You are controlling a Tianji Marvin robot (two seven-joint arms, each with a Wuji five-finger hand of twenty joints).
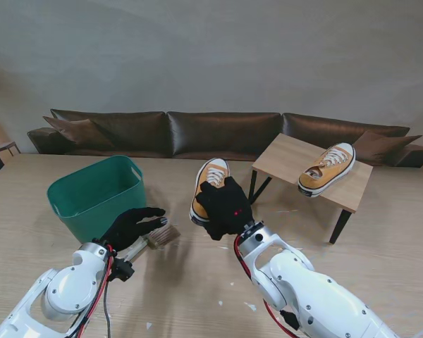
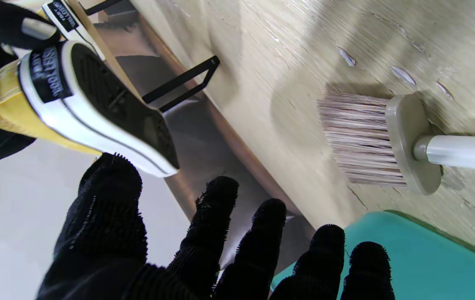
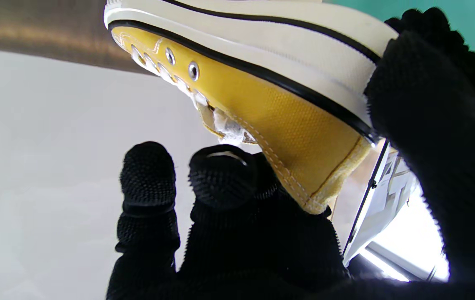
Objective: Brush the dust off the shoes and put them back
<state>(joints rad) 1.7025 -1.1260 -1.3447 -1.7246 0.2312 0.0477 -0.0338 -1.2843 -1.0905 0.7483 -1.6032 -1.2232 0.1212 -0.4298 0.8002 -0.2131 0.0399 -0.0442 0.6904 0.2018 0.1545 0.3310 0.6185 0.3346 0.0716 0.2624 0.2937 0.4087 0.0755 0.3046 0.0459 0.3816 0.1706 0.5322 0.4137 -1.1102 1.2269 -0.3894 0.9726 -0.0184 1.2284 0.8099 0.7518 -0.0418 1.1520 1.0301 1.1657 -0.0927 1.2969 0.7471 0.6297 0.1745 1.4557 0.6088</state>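
Above the table, near its middle, the right hand (image 1: 224,208) is clamped around the heel of a yellow shoe (image 1: 210,184), lifting it clear with the toe pointing away from me; judged, this presents the upper for brushing. The left hand (image 1: 132,224) has its fingers spread and grasps nothing. It hovers over the brush (image 1: 157,239), which lies flat on the table (image 1: 197,296) just beside the green bin (image 1: 95,193), bristles toward the raised shoe. The second shoe (image 1: 328,169) rests on the small side table (image 1: 296,158), well apart, evidently its return place.
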